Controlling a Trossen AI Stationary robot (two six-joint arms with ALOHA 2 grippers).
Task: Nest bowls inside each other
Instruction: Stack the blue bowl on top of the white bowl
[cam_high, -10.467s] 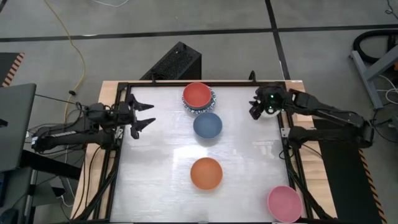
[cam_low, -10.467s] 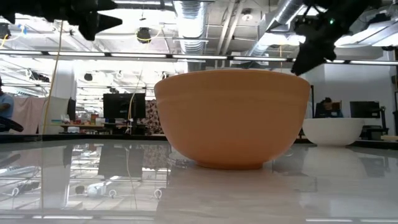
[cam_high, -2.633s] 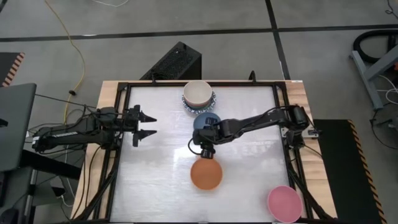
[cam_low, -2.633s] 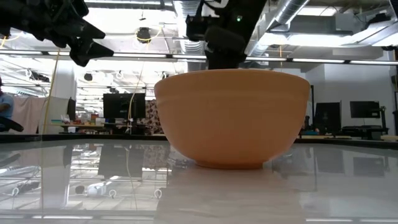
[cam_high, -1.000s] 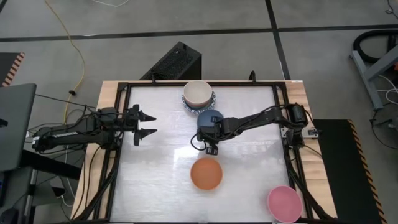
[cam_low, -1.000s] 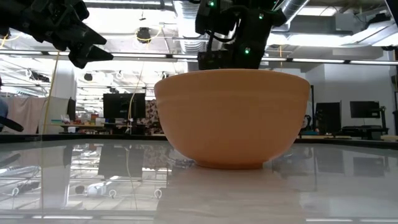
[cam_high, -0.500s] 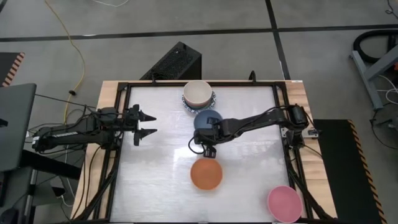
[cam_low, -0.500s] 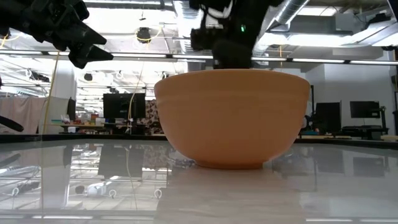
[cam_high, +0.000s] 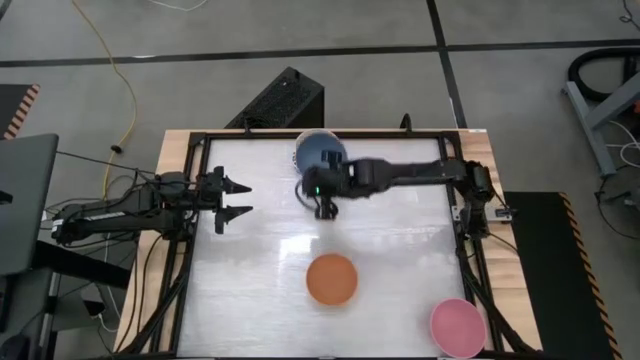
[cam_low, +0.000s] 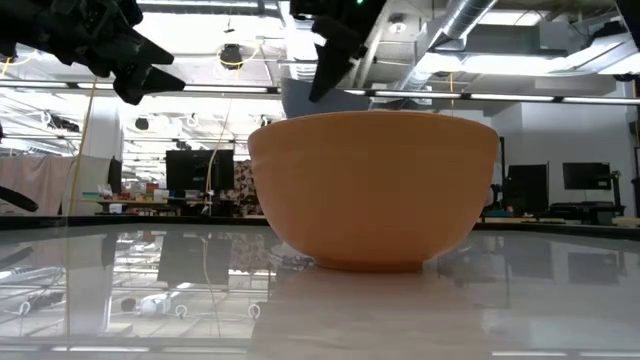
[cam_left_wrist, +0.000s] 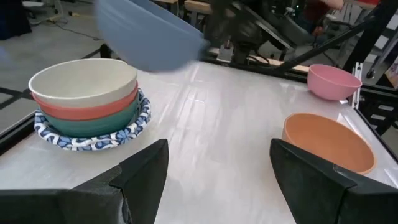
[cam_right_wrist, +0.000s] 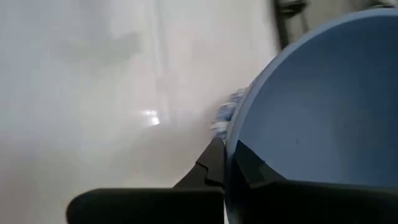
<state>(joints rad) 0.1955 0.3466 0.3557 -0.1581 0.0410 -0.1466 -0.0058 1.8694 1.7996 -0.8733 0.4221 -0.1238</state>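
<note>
My right claw is pinched on the rim of the blue bowl, carried tilted above the stack at the table's far edge. It looks stiff, light and slick, so a thin rim grip could let it swing. My left claw waits open near the left edge.

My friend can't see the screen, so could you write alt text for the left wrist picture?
A blue bowl, tilted, hangs in the air above a stack of bowls, cream on red on teal on a blue-patterned one. An orange bowl and a pink bowl sit apart on the white table.
</note>
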